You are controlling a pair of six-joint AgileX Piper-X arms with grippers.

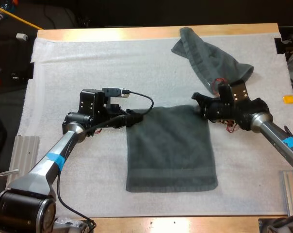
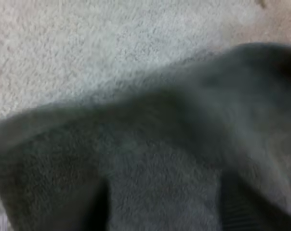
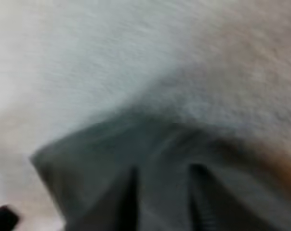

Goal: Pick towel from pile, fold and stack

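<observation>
Spread towel (image 1: pixel 170 150) lies flat on the white mat (image 1: pixel 78 63) that covers the wooden worktop (image 1: pixel 112 33). It is a near-rectangle with one short end toward the arms and the other away from them. The left claw (image 1: pixel 133 118) sits at its far left corner and the right claw (image 1: pixel 199 103) at its far right corner.

In the left wrist view the dark fingers (image 2: pixel 95 211) stand on either side of a ridge of cloth and press into it, so that claw looks to be pinching the towel. The right wrist view shows the same, with the fingers (image 3: pixel 126 202) closed on a tongue of fabric at the corner.

I judge the picking as done and the laying out as just finishing, with the first fold not yet begun. Stacking comes later. The next move calls for both claws to let go and draw back, leaving the towel flat. In the later fold the two grips need to stay level so the edges meet squarely and the lower half does not drag.

The cloth is dark grey-green terry, thick, matte and limp, with a stitched band across the near end. The mat looks soft and slightly fuzzy, which should help hold the towel in place.

A crumpled towel (image 1: pixel 204 56) of the same cloth lies beyond the spread towel's far right corner. It is heaped in long loose folds, and its near end is close behind the right claw.
</observation>
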